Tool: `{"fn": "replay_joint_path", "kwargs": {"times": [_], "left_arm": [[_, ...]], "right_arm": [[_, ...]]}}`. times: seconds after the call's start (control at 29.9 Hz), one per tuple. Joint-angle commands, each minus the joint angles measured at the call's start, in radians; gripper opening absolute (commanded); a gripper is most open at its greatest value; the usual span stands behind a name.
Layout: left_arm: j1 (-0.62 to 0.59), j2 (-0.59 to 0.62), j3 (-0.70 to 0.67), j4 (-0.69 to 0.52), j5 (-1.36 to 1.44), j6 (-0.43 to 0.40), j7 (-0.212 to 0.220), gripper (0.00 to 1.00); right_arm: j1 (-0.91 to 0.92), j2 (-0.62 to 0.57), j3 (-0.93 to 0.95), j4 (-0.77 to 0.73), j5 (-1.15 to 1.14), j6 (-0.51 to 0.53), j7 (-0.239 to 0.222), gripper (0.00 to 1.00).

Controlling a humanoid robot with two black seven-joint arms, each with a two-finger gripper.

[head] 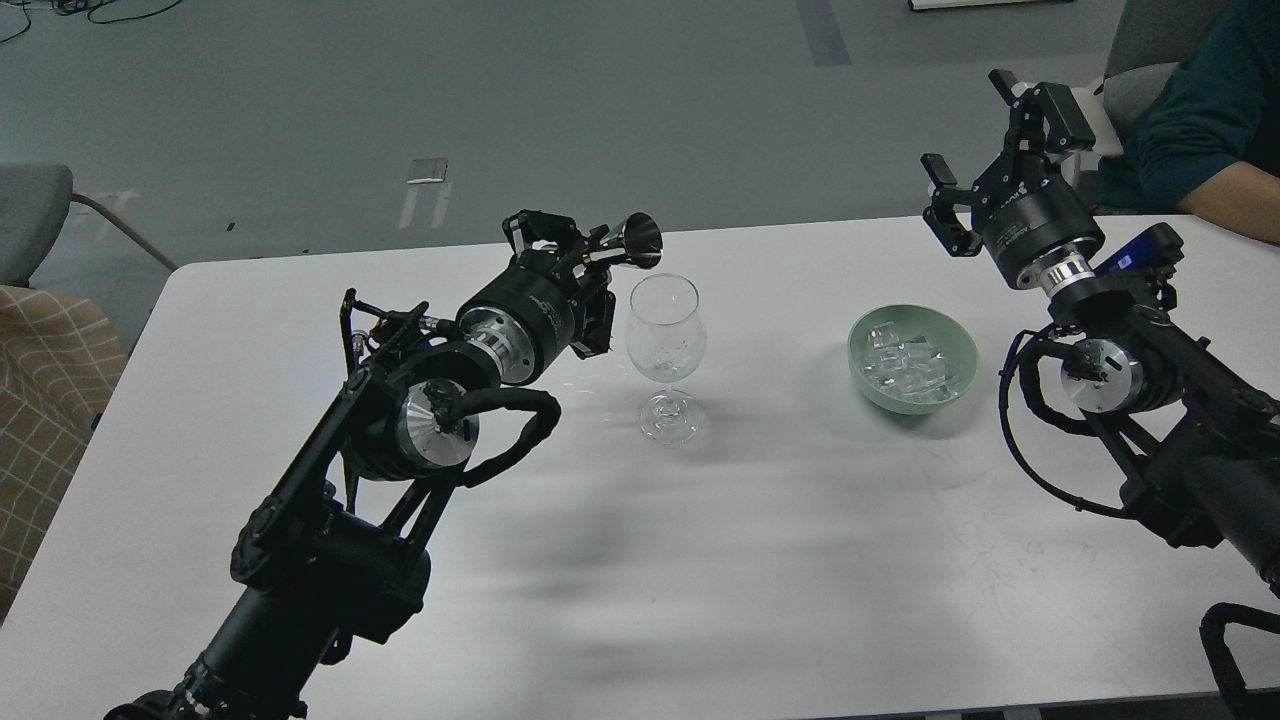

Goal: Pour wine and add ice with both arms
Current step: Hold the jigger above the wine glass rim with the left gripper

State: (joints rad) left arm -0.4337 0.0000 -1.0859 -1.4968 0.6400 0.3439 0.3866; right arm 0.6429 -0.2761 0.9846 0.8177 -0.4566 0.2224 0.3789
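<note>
**Left claw holds a metal cone over the glass; right claw gapes near the ice bowl**

Left claw (575,262) is clamped on a small shiny silver metal cone-shaped cup (632,243), tipped sideways with its flared mouth toward the right, just above and behind the rim of the clear stemmed wine glass (664,352). That glass stands upright near the middle of the white counter (760,560), just to the right of the left arm's wrist, and looks empty. Further right, well apart from the glass, sits a pale green round bowl (958,345) holding the small clear ice cubes (905,362), heaped together inside it. Beyond the bowl, over the counter's far right edge, the right claw (985,150) is raised with its black fingers spread wide, gripping nothing. Behind it, at the far right corner, a person's teal-sleeved arm (1215,140) rests on the counter edge beside a grey chair (1150,40).
</note>
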Motion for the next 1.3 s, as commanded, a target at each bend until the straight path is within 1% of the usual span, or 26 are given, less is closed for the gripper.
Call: {"fn": "replay_joint_path", "kwargs": {"times": [0.0, 0.23, 0.4, 0.84, 1.0, 1.1, 1.27], "left_arm": [[0.000, 0.000, 0.030, -0.002, 0.007, 0.000, -0.006, 0.00], [0.000, 0.000, 0.040, -0.003, 0.035, -0.002, -0.018, 0.00], [0.001, 0.000, 0.064, -0.003, 0.082, -0.002, -0.052, 0.00], [0.001, 0.000, 0.080, -0.003, 0.136, -0.028, -0.074, 0.00], [0.001, 0.000, 0.095, -0.003, 0.141, -0.029, -0.092, 0.00], [0.004, 0.000, 0.110, -0.003, 0.174, -0.029, -0.113, 0.00], [0.015, 0.000, 0.112, -0.003, 0.224, -0.045, -0.126, 0.00]], "right_arm": [[0.000, 0.000, 0.000, 0.000, -0.001, 0.000, 0.000, 1.00], [0.000, 0.000, 0.000, 0.000, -0.001, 0.000, 0.000, 1.00], [0.000, 0.000, 0.000, 0.000, 0.001, 0.000, 0.000, 1.00], [-0.002, 0.000, 0.000, 0.000, 0.001, 0.000, 0.000, 1.00], [0.000, 0.000, 0.000, 0.000, -0.001, 0.000, 0.000, 1.00], [-0.002, 0.000, 0.000, 0.000, -0.001, 0.000, 0.000, 1.00], [-0.002, 0.001, 0.000, 0.000, -0.001, 0.000, 0.000, 1.00]]}}
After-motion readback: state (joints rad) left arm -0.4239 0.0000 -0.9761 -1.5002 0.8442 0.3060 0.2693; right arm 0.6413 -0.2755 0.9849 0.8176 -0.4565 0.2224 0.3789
